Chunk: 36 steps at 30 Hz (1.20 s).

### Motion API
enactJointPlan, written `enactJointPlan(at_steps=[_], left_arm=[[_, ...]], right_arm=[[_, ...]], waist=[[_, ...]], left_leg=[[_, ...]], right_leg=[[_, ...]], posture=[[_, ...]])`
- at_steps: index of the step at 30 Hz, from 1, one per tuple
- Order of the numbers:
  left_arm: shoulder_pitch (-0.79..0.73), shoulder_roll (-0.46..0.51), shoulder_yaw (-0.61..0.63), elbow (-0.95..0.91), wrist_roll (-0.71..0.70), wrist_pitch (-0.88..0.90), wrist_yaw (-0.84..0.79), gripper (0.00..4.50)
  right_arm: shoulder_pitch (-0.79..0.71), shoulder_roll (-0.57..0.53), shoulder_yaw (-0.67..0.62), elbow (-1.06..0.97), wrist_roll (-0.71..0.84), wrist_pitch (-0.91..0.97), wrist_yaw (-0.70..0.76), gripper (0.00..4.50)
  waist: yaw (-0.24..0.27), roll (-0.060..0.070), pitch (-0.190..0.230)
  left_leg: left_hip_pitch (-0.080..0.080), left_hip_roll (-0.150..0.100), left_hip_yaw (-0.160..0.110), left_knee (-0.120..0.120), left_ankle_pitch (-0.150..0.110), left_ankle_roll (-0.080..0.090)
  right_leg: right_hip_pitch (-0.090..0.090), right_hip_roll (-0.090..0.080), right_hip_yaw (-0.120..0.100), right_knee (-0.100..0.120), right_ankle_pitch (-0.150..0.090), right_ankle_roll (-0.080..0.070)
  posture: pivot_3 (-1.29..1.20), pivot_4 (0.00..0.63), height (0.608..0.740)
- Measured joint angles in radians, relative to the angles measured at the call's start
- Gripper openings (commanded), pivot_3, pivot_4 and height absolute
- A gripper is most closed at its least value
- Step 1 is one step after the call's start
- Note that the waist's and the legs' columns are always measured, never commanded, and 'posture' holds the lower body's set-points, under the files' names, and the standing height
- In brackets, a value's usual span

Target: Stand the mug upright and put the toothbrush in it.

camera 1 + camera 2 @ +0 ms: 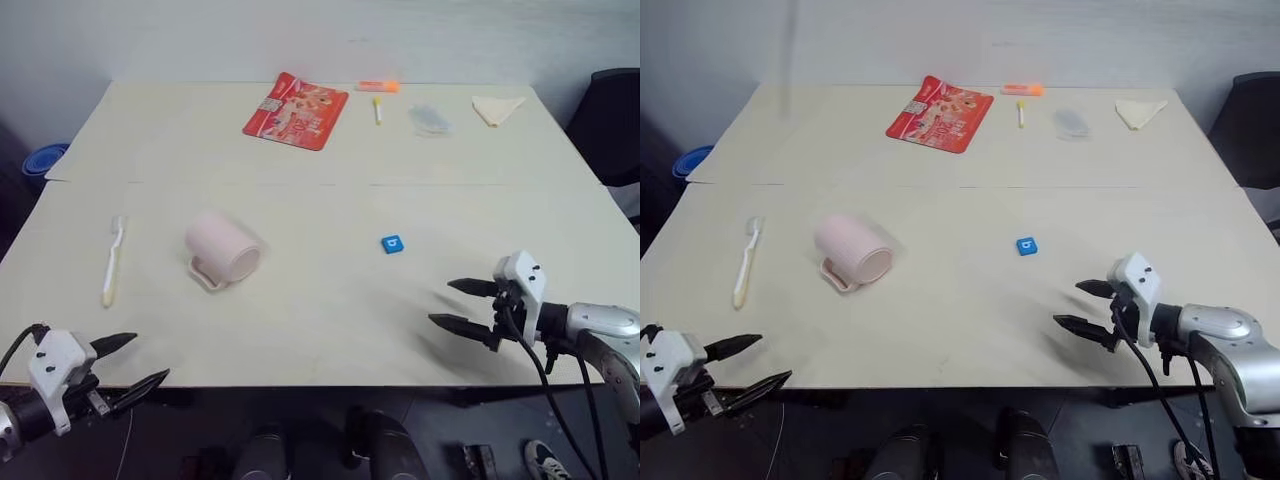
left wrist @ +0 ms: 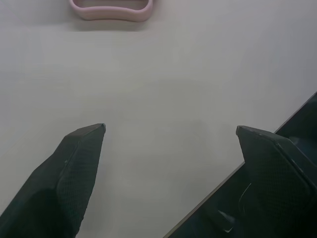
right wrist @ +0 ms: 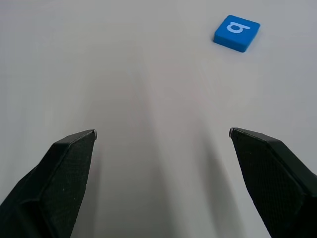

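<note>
The mug (image 1: pixel 224 250) lies on its side left of the worktop's (image 1: pixel 330 330) middle, handle toward the near edge and mouth toward the near right, so neither step is done yet. The toothbrush (image 1: pixel 113 261) lies flat just to its left, apart from it. The left end effector (image 1: pixel 128 362) and right end effector (image 1: pixel 462 305) hover at the near edge, both spread and empty, well apart from either thing.

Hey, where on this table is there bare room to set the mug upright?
Bare patches: between the mug and the blue tile, and the near strip ahead of both grippers. The far edge, around the red packet, is crowded.
</note>
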Motion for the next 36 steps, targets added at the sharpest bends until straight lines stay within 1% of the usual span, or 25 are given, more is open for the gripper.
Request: enactJointPlan(at_steps=[7, 13, 19, 21, 24, 27, 28, 29, 30, 31, 33, 36], left_arm=[[-0.003, 0.000, -0.004, 0.000, 0.003, 0.001, 0.005, 4.49], [-0.002, -0.001, -0.035, -0.002, -0.002, 0.015, 0.001, 4.49], [-0.018, 0.000, -0.045, -0.004, -0.039, 0.049, -0.006, 4.49], [-0.040, -0.001, -0.059, -0.015, -0.055, 0.071, -0.002, 4.49], [-0.105, -0.001, -0.075, -0.096, -0.119, 0.140, 0.035, 4.49], [-0.147, 0.017, -0.076, -0.178, -0.196, 0.220, 0.066, 4.49], [-0.157, 0.028, -0.071, -0.202, -0.234, 0.254, 0.072, 4.49], [-0.169, 0.050, -0.069, -0.231, -0.285, 0.295, 0.074, 4.49], [-0.177, 0.061, -0.069, -0.248, -0.310, 0.310, 0.074, 4.49], [-0.190, 0.084, -0.063, -0.280, -0.359, 0.341, 0.074, 4.49], [-0.206, 0.133, -0.059, -0.327, -0.433, 0.386, 0.066, 4.49], [-0.219, 0.191, -0.059, -0.375, -0.492, 0.424, 0.044, 4.49]], right_arm=[[-0.005, 0.005, 0.019, 0.011, -0.028, -0.028, -0.011, 4.50], [-0.005, 0.016, 0.024, 0.011, -0.032, -0.037, -0.017, 4.50], [-0.005, 0.016, 0.024, 0.007, -0.019, 0.005, -0.020, 4.50], [-0.009, 0.024, 0.024, -0.007, -0.019, 0.028, -0.053, 4.50], [-0.041, 0.099, 0.030, -0.080, -0.006, 0.099, -0.154, 4.50], [-0.095, 0.198, 0.084, -0.150, -0.020, 0.152, -0.283, 4.50], [-0.119, 0.243, 0.107, -0.157, -0.033, 0.178, -0.337, 4.50], [-0.153, 0.309, 0.131, -0.156, -0.052, 0.212, -0.408, 4.50], [-0.169, 0.333, 0.147, -0.156, -0.057, 0.227, -0.436, 4.50], [-0.199, 0.388, 0.165, -0.150, -0.074, 0.255, -0.502, 4.50], [-0.253, 0.462, 0.190, -0.120, -0.124, 0.280, -0.607, 4.50], [-0.293, 0.506, 0.230, -0.060, -0.189, 0.280, -0.688, 4.50]], waist=[[0.001, 0.000, 0.000], [0.001, 0.000, 0.000], [0.001, 0.000, 0.000], [0.001, 0.000, 0.000], [0.001, -0.001, 0.000], [-0.004, -0.001, 0.000], [-0.007, -0.001, 0.000], [-0.012, -0.001, -0.001], [-0.014, -0.001, -0.001], [-0.019, -0.001, 0.000], [-0.024, -0.001, 0.000], [-0.024, -0.001, 0.000]], left_leg=[[-0.002, 0.000, 0.001, 0.000, 0.000, 0.000], [-0.001, 0.000, 0.002, 0.000, 0.000, 0.000], [-0.001, 0.000, 0.004, 0.000, 0.000, 0.000], [-0.001, 0.000, 0.004, 0.000, 0.000, 0.000], [-0.001, 0.000, 0.004, 0.000, 0.001, -0.001], [0.000, 0.001, 0.006, 0.000, 0.001, -0.003], [0.000, 0.001, 0.006, 0.000, 0.003, -0.007], [0.000, 0.001, 0.006, 0.000, 0.005, -0.010], [0.000, 0.001, 0.006, 0.000, 0.005, -0.010], [0.000, 0.000, 0.007, 0.000, 0.005, -0.010], [0.000, 0.000, 0.007, 0.000, 0.005, -0.010], [0.000, -0.001, 0.007, 0.000, 0.005, -0.011]], right_leg=[[-0.003, 0.000, 0.001, 0.001, 0.000, 0.000], [-0.004, 0.000, 0.003, 0.002, 0.000, 0.000], [-0.005, 0.000, 0.004, 0.003, 0.000, 0.000], [-0.005, 0.000, 0.005, 0.004, 0.000, 0.000], [-0.006, 0.000, 0.006, 0.006, 0.000, 0.000], [-0.006, 0.001, 0.008, 0.008, 0.000, -0.001], [-0.007, 0.001, 0.008, 0.008, 0.000, -0.001], [-0.007, 0.001, 0.009, 0.009, 0.000, -0.001], [-0.008, 0.001, 0.009, 0.010, 0.000, -0.001], [-0.008, 0.001, 0.010, 0.010, -0.001, -0.001], [-0.009, 0.002, 0.010, 0.011, -0.001, -0.002], [-0.009, 0.004, 0.010, 0.012, -0.001, -0.002]], posture=[[0.00, 0.150, 0.740], [0.00, 0.150, 0.740], [0.00, 0.150, 0.740], [0.00, 0.150, 0.740], [0.00, 0.150, 0.740], [0.00, 0.150, 0.740], [0.00, 0.150, 0.740], [0.00, 0.150, 0.740], [0.00, 0.150, 0.740], [0.00, 0.150, 0.740], [0.00, 0.150, 0.740], [0.00, 0.150, 0.740]])
